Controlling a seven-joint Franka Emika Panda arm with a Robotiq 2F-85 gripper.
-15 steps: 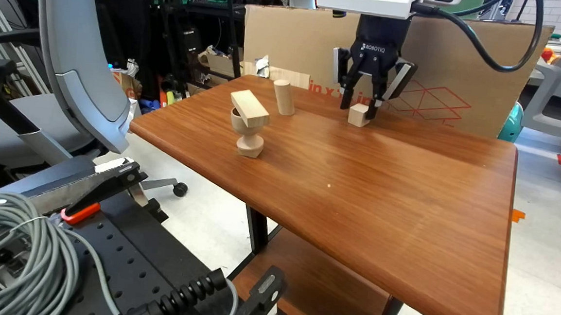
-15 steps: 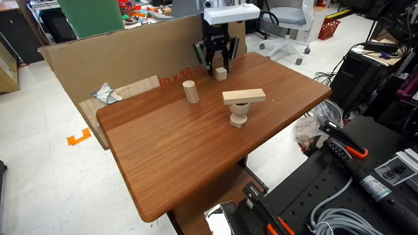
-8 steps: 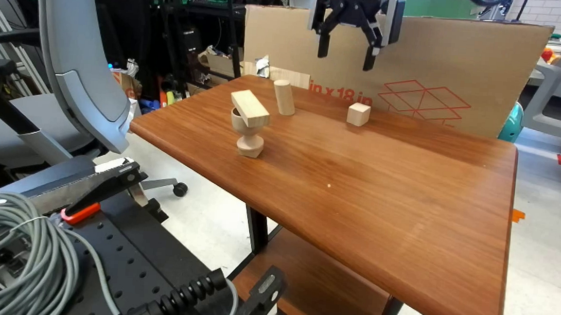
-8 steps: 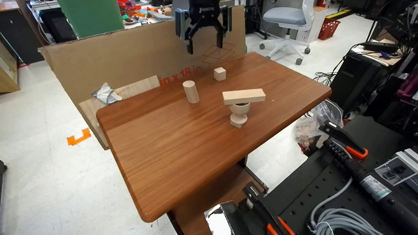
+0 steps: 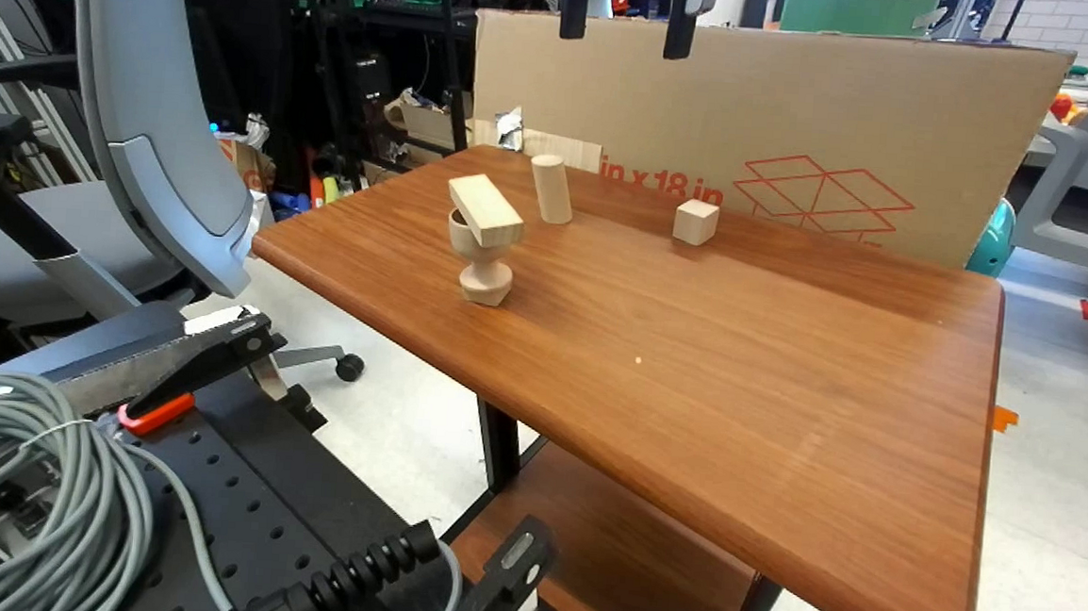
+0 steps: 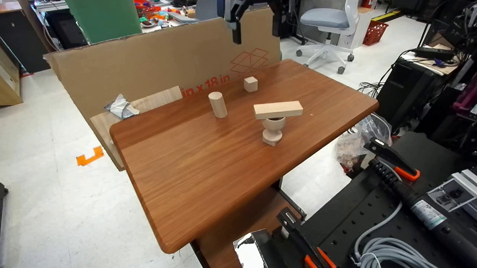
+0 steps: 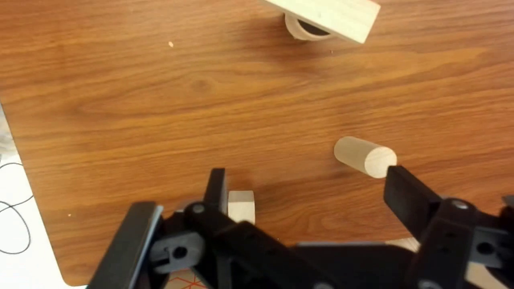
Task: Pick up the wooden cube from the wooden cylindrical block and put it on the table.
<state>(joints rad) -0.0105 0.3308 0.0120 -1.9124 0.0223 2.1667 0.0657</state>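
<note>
The wooden cube point(image 5: 695, 222) rests directly on the reddish-brown table point(image 5: 738, 374), close to its cardboard-side edge, in both exterior views. Apart from it, the wooden cylindrical block point(image 6: 218, 105) stands on the table with nothing on top. High above the tabletop, my gripper point(image 6: 257, 38) is open with nothing held; its upper part is cut off in both exterior views. In the wrist view the jaws are spread wide, with the wooden cube point(image 7: 241, 208) seen far below beside one finger and partly hidden by the gripper's linkage. The cylindrical block point(image 7: 357, 154) shows near the opposite fingertip.
A goblet-shaped wooden cup point(image 5: 482, 266) carries a slanted pale block point(image 5: 485, 209) on its rim. Along the table's edge stands a tall cardboard sheet point(image 6: 146, 61). A grey chair point(image 5: 164, 112) and a black cart point(image 5: 278, 478) with cable are nearby.
A second ago the gripper was down at the tabletop with its fingers around the cube. Its jaws have spread wider and it has risen well above, leaving the cube on the table.
</note>
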